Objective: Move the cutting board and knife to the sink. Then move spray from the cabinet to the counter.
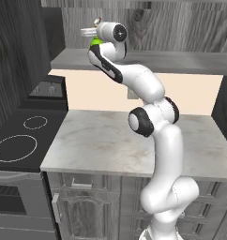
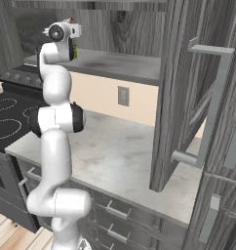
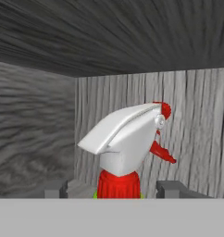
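1. Left base view: the white arm is reaching up into the dark grey wood-grain wall cabinet [image 1: 148,21], above its light grey shelf board [image 1: 181,61]. A patch of the bright green spray bottle [image 1: 94,42] is showing beside the wrist, at the shelf's left end. The white-grey marble tabletop [image 1: 96,140] is lying below, beside the black stovetop [image 1: 17,140].

2. Right base view: the hand is sitting over the green bottle [image 2: 74,50] on the shelf. The open cabinet door [image 2: 188,88] is hanging at right.

3. Hand view: the tool [image 3: 118,189] is flanking the bottle's red neck, fingertips [image 3: 171,189] apart on either side; whether they are touching it, I cannot tell. The red-and-white trigger head [image 3: 127,139] is rising just ahead.
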